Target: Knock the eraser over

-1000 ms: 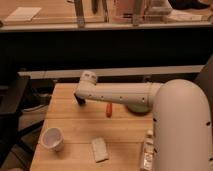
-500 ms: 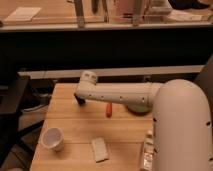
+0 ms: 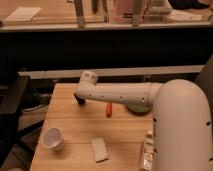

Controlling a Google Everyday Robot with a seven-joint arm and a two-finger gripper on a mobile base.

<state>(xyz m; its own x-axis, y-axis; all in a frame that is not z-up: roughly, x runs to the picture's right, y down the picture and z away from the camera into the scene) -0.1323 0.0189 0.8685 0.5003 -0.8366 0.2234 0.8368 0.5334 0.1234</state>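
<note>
A pale rectangular block [image 3: 100, 149], which looks like the eraser, lies flat on the wooden table [image 3: 70, 120] near its front edge. A small orange-red object [image 3: 108, 110] stands or lies just in front of the arm. My white arm [image 3: 120, 94] reaches leftward across the table. My gripper [image 3: 79, 100] is the dark end of the arm, low over the table's far left part. It is well behind the pale block and to the left of the orange-red object, touching neither.
A white cup [image 3: 52, 139] stands at the front left. A clear bottle [image 3: 147, 150] stands at the front right beside my white body. A green round dish [image 3: 137, 107] lies partly under the arm. A dark counter runs behind the table.
</note>
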